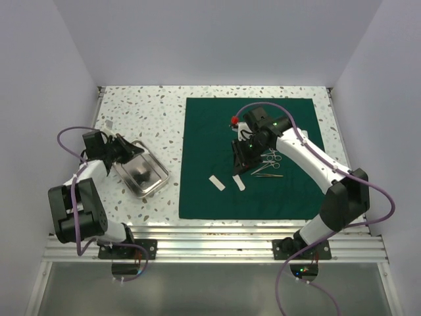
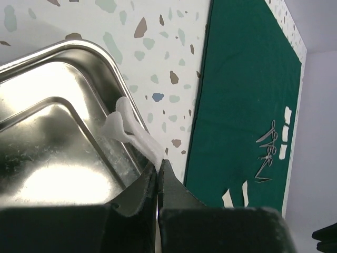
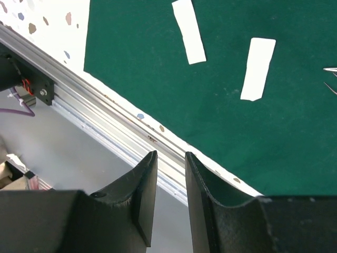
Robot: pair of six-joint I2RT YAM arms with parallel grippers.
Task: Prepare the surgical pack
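Note:
The dark green drape (image 1: 210, 131) (image 2: 242, 95) (image 3: 221, 116) lies spread flat on the speckled table. On it rest steel scissor-like instruments (image 1: 270, 164) (image 2: 266, 153) and two white gauze strips (image 1: 217, 183) (image 1: 238, 184) (image 3: 189, 31) (image 3: 258, 68). My right gripper (image 1: 240, 161) (image 3: 171, 154) hovers over the drape just left of the instruments, open, with nothing between its fingers. The metal tray (image 1: 154, 161) (image 2: 100, 68) sits left of the drape. My left gripper (image 1: 123, 153) (image 2: 159, 162) is at the tray's rim, shut on a thin whitish strip (image 2: 131, 134) that hangs from its fingers over the tray.
An aluminium rail (image 1: 210, 240) (image 3: 105, 105) runs along the table's near edge, close under the right gripper's view. White walls close in the left, right and back sides. A small pale part of my left gripper shows behind the tray.

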